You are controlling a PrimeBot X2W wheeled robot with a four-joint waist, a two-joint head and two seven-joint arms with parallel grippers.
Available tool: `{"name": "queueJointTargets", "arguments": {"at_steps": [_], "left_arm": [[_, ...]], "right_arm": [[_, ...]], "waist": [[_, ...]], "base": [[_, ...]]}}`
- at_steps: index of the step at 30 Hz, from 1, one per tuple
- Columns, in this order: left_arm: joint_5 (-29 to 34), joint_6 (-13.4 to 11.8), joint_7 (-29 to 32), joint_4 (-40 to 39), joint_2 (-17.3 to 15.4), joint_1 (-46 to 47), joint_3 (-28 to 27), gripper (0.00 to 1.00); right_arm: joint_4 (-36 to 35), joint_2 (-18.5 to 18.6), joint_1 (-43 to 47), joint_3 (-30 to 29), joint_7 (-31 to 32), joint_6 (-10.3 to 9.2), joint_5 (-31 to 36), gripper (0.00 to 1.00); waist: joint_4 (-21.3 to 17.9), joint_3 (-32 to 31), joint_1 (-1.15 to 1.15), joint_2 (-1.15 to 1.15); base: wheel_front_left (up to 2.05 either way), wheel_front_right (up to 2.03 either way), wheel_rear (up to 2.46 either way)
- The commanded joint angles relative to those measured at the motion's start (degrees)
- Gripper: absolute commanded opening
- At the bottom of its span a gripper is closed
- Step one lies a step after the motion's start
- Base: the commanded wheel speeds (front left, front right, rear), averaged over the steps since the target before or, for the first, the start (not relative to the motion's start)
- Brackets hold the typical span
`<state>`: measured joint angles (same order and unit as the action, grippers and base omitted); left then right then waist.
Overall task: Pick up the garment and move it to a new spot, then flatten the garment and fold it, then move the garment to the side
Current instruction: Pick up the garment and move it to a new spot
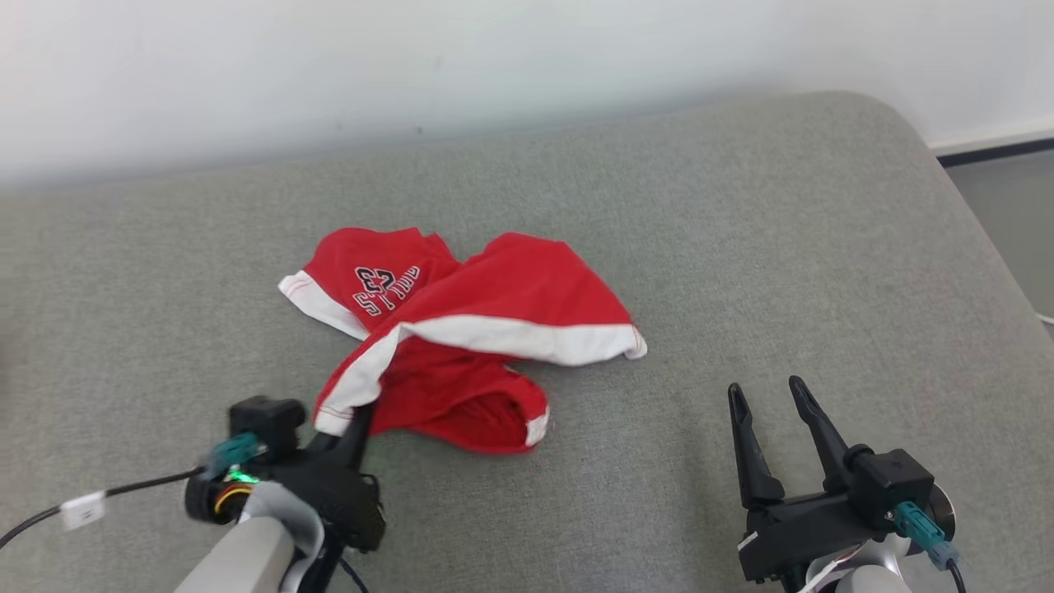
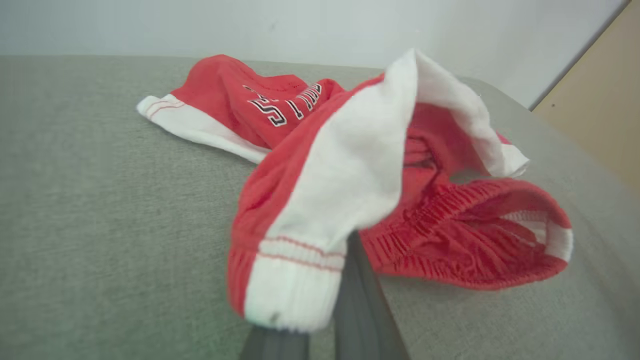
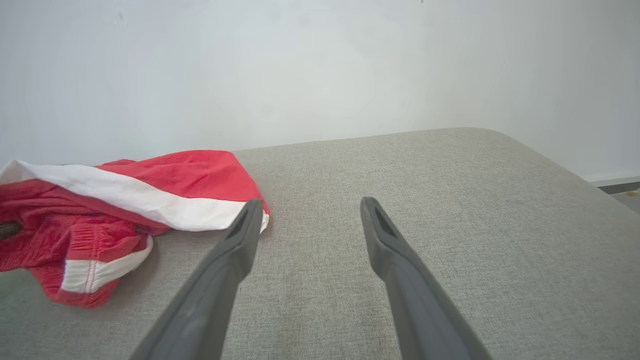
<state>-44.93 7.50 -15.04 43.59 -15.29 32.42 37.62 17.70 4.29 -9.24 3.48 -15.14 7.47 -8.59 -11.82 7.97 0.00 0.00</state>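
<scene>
The garment (image 1: 494,305) is a pair of red shorts with white bands and a dark number print, lying crumpled on the grey cushion. My left gripper (image 1: 358,412) is shut on the garment's near white-banded corner, which drapes over the dark fingers (image 2: 357,300) in the left wrist view, where the garment (image 2: 380,190) rises in folds ahead. My right gripper (image 1: 770,399) stands open above the cushion to the right of the garment, nothing between its fingers. In the right wrist view the garment (image 3: 125,200) lies left of the open right gripper (image 3: 310,207).
The grey cushion (image 1: 782,247) reaches back to a white wall (image 1: 494,58). Its rounded right edge drops to the floor (image 1: 1013,214). A cable with a white tag (image 1: 82,509) trails from my left wrist.
</scene>
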Motion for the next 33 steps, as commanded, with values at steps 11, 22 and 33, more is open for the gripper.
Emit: {"name": "queueJointTargets", "arguments": {"at_steps": [11,22,33], "left_arm": [[16.0,-1.9,-0.2,-9.2,3.2,-17.6,-19.2,1.00],[29.1,-3.8,-0.2,-20.2,10.1,-29.6,-36.9,1.00],[35.8,-4.0,-0.2,-27.1,12.3,-34.4,-45.1,1.00]], "right_arm": [[0.8,-0.3,2.7,1.3,0.0,0.05,0.3,1.00],[0.1,-0.6,4.9,0.0,0.0,0.05,1.1,1.00],[0.1,-0.9,6.0,-2.1,0.0,0.05,2.3,1.00]], "waist": [[1.0,-6.1,0.00,0.00],[1.4,-8.4,0.00,0.00],[3.2,-8.9,0.00,0.00]], "base": [[0.00,0.00,0.00],[0.00,0.00,0.00],[0.00,0.00,0.00]]}}
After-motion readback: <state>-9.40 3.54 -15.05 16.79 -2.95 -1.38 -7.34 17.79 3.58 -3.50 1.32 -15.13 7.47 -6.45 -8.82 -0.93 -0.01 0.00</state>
